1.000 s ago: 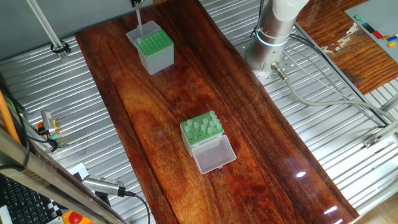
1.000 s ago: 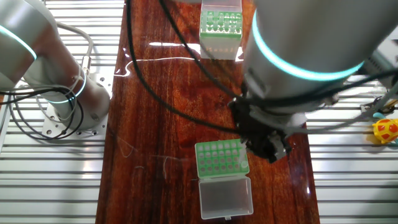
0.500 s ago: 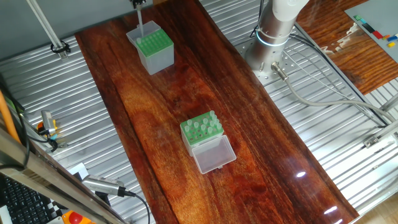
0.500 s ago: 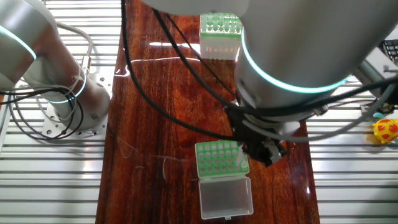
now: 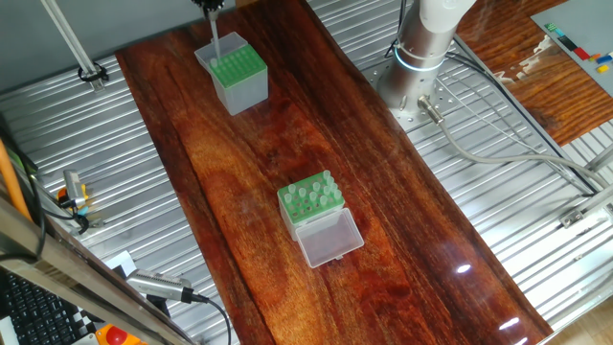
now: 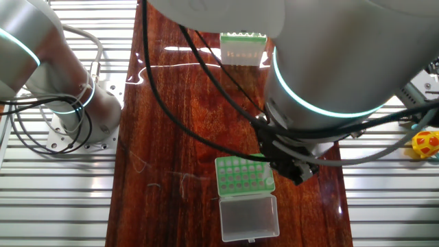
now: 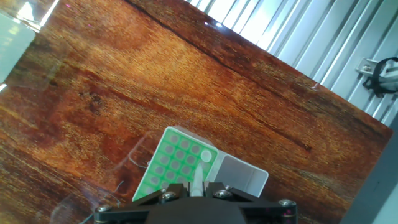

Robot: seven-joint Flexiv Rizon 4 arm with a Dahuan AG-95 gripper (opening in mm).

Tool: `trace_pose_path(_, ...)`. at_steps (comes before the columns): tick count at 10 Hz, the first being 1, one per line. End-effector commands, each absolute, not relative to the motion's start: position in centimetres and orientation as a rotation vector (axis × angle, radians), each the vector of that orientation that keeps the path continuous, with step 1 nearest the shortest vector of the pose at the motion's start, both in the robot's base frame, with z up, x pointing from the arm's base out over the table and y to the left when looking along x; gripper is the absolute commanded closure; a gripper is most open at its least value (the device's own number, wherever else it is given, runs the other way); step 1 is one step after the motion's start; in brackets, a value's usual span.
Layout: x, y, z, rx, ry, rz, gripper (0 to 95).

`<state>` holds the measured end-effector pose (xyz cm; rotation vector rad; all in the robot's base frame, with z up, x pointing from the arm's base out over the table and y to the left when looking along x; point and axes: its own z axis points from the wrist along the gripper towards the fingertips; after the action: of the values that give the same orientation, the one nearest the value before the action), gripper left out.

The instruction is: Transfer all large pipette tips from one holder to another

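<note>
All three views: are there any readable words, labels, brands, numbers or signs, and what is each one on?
No text can be read.
Taller translucent box: a row of dark marks on its side wall, too blurred to read.
Coloured strip on the far board: too small to read.
Pipette tip between the jaws: no print seen.

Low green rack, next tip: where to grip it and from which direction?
Grip the wide top end that stands proud of the low green rack, coming straight down from above. The large pipette tips stand upright in the grid holes, narrow ends hidden below, so only the collars are exposed. The open clear lid lies flat alongside.
</note>
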<state>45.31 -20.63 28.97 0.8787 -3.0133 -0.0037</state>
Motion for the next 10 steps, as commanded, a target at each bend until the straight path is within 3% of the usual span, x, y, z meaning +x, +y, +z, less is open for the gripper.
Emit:
trace_pose_path(1,45.31,-20.62,28.87,0.882,-3.013,-0.001,95.0)
trace_pose_path(10,44.87,-20.92,28.16,0.887,-3.013,-0.002,95.0)
